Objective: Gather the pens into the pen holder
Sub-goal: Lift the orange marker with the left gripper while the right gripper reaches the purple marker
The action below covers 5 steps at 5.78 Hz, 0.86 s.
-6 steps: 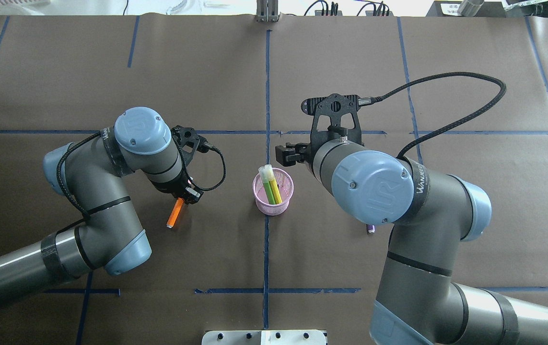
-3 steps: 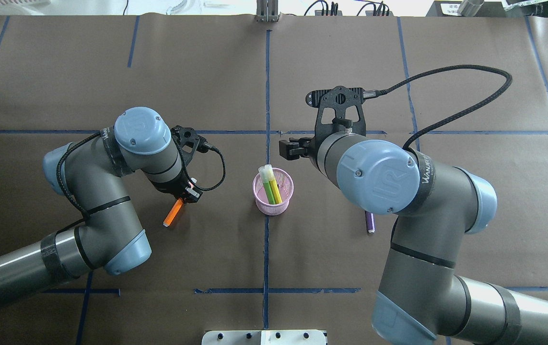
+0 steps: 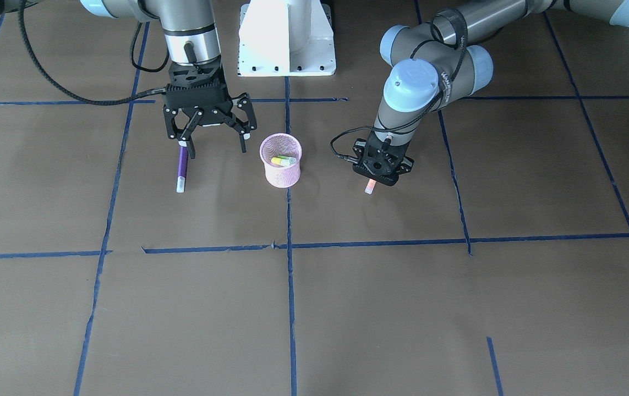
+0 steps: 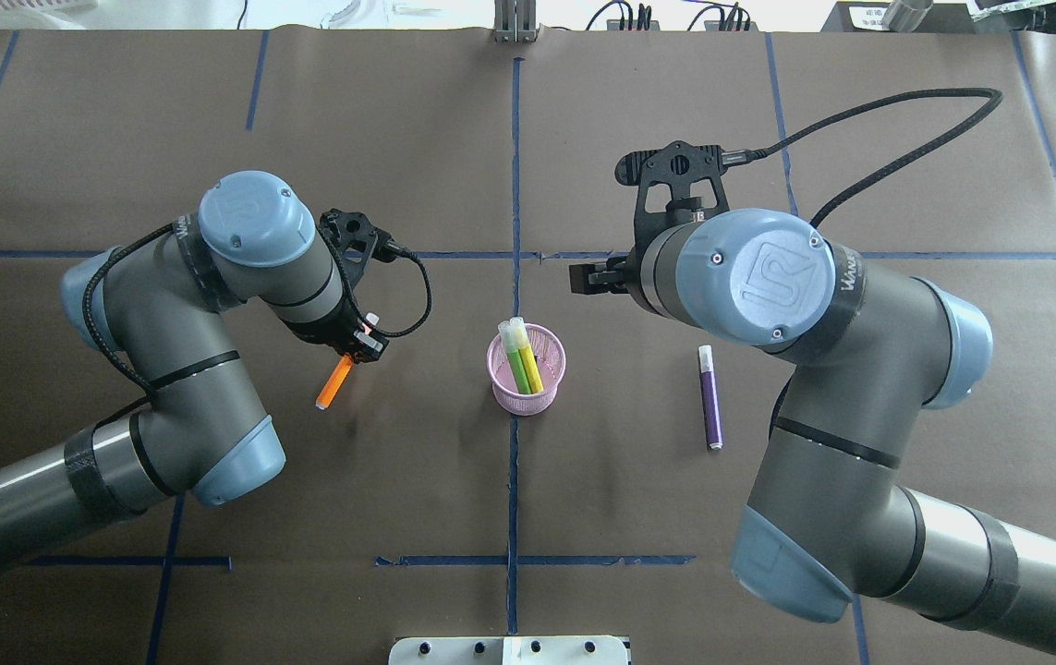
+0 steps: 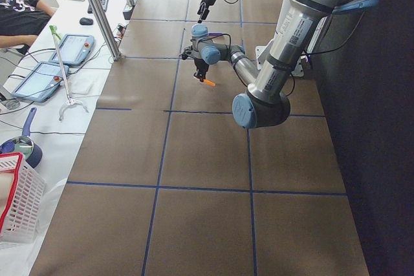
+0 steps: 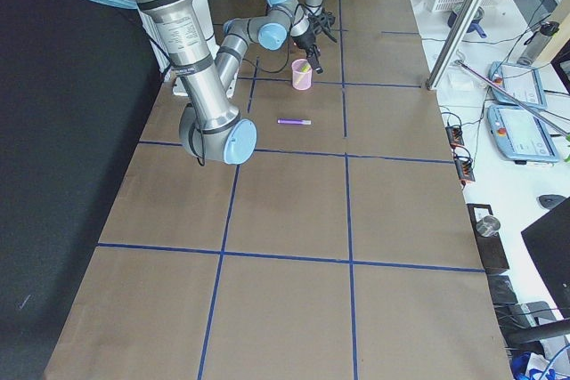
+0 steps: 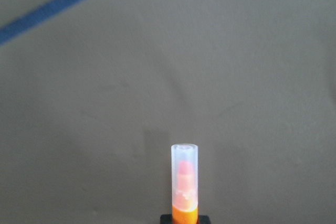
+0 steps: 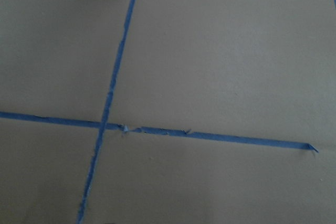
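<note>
- The pen holder (image 4: 518, 402) stands upright near the middle of the table (image 4: 528, 139), on the long blue tape line (image 4: 515, 157), where either of my arms can reach its mouth.
- A green pen (image 4: 518, 358) and a yellowish one beside it lean inside the holder, pale caps up, above the rim.
- The orange pen (image 4: 335, 383) is clamped in my left pincer (image 4: 363, 349), out toward the table's left end and apart from the holder. I grip it near one end, so most of the barrel slants down and away. In the wrist view its translucent cap (image 7: 185, 166) juts out over bare brown paper. It looks clear of the table, which suits a carry to the holder.
- The purple pen (image 4: 710, 397) lies flat on the table on the holder's other side, touched by nothing, white tip away from my base.
- My right pincer (image 3: 215, 149) hangs with its fingers spread wide and holds nothing, between holder and purple pen. Its fingertips are still high above the table. I judge this stance ready for picking up that pen.
- Two pens are left to collect: the orange one in my grip and the purple one on the table.
</note>
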### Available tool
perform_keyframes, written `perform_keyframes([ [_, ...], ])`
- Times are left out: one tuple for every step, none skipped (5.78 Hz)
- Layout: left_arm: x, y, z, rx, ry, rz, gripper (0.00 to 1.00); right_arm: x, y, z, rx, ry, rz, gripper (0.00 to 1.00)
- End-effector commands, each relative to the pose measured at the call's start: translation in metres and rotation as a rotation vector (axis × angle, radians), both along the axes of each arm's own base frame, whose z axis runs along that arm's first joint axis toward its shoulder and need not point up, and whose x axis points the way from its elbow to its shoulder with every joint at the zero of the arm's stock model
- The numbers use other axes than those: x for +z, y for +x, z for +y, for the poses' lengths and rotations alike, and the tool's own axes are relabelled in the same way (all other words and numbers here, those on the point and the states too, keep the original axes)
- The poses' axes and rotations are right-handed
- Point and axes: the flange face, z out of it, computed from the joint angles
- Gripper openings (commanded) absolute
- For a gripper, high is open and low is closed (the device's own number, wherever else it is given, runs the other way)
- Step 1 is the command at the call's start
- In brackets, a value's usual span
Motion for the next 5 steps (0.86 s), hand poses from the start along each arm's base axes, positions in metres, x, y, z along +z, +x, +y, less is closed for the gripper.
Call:
perform_keyframes([
  [-0.057, -0.047, -0.013, -0.096, 0.098, 0.078, 0.0, 0.052, -0.001, -0.002, -0.099, -0.155, 0.056, 1.0],
  [-0.091, -0.07, -0.008, -0.162, 0.174, 0.139, 0.0, 0.075, -0.004, -0.009, -0.163, -0.25, 0.058, 1.0],
  [-0.114, -0.079, -0.007, -0.282, 0.177, 0.274, 0.0, 0.101, -0.004, -0.005, -0.207, -0.296, 0.077, 1.0],
  [-0.127, -0.088, -0.007, -0.37, 0.173, 0.354, 0.0, 0.123, -0.005, -0.006, -0.222, -0.307, 0.111, 1.0],
  [-0.142, -0.097, -0.003, -0.443, 0.155, 0.437, 0.0, 0.135, -0.009, -0.007, -0.248, -0.353, 0.111, 1.0],
])
